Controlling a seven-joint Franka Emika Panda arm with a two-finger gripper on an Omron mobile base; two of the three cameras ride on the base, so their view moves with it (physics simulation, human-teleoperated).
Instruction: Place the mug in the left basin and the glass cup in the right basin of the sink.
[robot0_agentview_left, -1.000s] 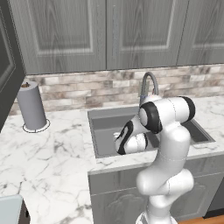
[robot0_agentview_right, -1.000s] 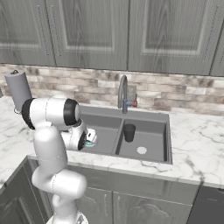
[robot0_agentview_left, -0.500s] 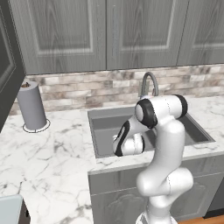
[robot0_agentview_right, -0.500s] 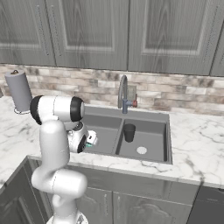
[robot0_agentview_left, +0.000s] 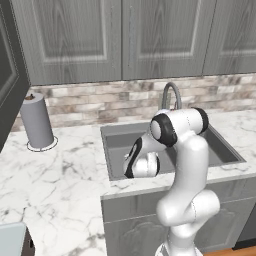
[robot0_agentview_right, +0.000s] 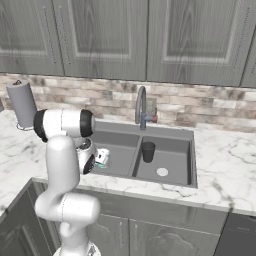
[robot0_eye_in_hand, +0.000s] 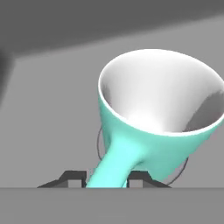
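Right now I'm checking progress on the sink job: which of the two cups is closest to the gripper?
The mug, teal with a white rim, in the left basin at the gripper. The glass cup, a dark tumbler, stands apart in the right basin.

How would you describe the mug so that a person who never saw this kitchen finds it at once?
Look at the grey two-basin sink set in the marble counter under the curved faucet. In its left basin, close to the robot's hand, is the mug. It is teal with a white inside, unlike the dark glass cup standing in the right basin.
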